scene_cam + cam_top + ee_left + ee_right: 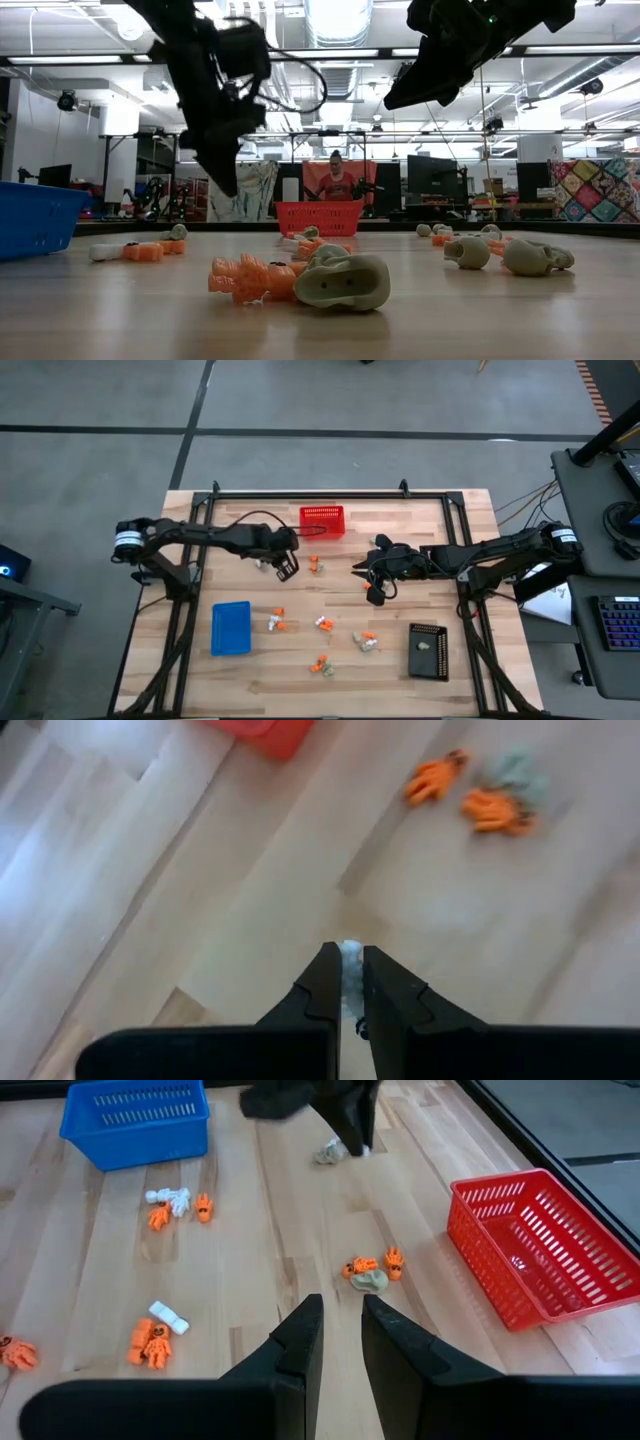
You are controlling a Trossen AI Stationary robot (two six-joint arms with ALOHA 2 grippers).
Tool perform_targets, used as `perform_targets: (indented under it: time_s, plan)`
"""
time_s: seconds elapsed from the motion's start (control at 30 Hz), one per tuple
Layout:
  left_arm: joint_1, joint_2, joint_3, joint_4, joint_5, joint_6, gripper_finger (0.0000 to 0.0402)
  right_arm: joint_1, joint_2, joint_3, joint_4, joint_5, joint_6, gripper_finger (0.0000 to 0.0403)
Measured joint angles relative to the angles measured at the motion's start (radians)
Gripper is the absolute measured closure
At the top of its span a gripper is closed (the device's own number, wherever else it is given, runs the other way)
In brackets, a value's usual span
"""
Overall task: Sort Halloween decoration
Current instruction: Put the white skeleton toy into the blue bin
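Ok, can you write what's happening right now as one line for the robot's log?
left gripper: shut on tiny white trinket, above table | right gripper: slightly apart, empty, raised mid-table | red mesh basket: far edge | orange trinkets: scattered

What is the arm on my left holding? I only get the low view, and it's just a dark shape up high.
Observer: The left gripper is pinching a tiny white trinket between its fingertips.
Operator: Where's the tray for the grey ones? I only see a blue one.
Observer: A black tray lies near the table's front right corner, with one pale trinket inside.
Operator: Is the other gripper holding anything?
Observer: No, the right gripper is open and empty, up above the wood.
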Motion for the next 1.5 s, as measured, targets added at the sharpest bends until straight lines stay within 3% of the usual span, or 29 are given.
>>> perform_targets:
  time_s: [0.5,0.7,1.03,1.5]
  plan:
    - [-0.258,-0.318,0.02,-0.16,0.009,-0.186,0.04,0.0,0.0,0.0,0.0,0.0,0.001,0.0339]
    - [-0.393,-0.378,0.02,-0.237,0.194,-0.343,0.04,0.0,0.0,0.0,0.0,-0.001,0.019,0.0339]
    - [-0.661,-0.324,0.02,-0.527,0.326,-0.675,0.04,0.0,0.0,0.0,0.0,-0.001,0.023,0.0339]
    - [-0.726,-0.092,0.018,-0.558,0.325,-0.587,0.04,0.001,0.0,0.0,0.0,-0.002,0.023,0.0339]
